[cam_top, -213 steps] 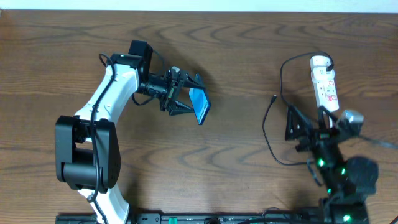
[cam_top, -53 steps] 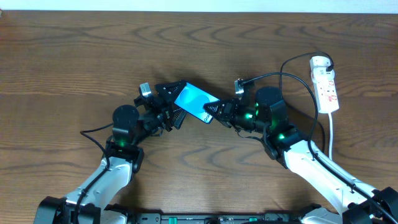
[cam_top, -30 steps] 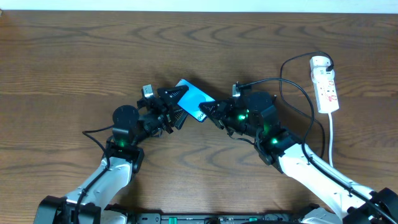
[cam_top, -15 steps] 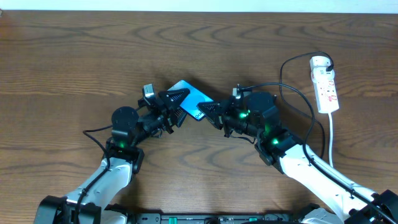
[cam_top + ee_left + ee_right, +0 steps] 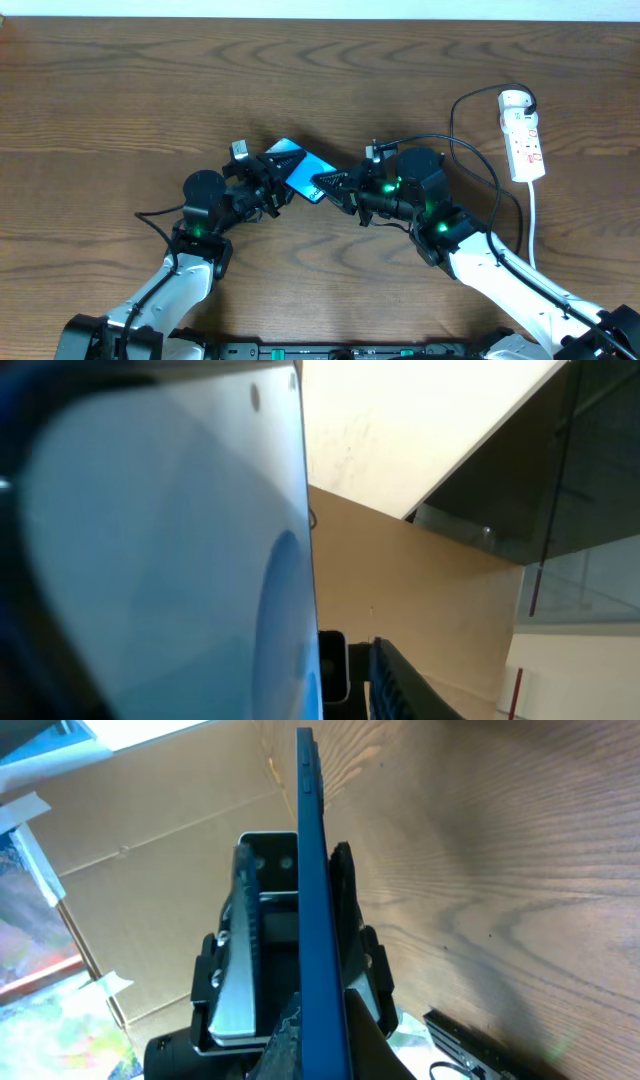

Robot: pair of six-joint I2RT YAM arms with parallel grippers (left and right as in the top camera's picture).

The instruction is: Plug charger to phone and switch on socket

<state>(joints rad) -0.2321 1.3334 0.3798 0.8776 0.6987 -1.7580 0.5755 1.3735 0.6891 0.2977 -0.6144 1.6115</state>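
There is one phone [image 5: 303, 168]. There are two arms: the left arm [image 5: 190, 255] is below and to the left of the phone, and the right arm [image 5: 500, 270] is below and to its right. Each arm has one gripper, so two in all: the left gripper [image 5: 278, 172] at the phone's left side and the right gripper [image 5: 322, 185] at its lower right end. One socket [image 5: 522, 140] lies far right of the phone, its switches too small to count. There are two cords, both right of the phone: one black charger [image 5: 452, 110] and one white cord [image 5: 531, 225]. There is one table [image 5: 100, 90].
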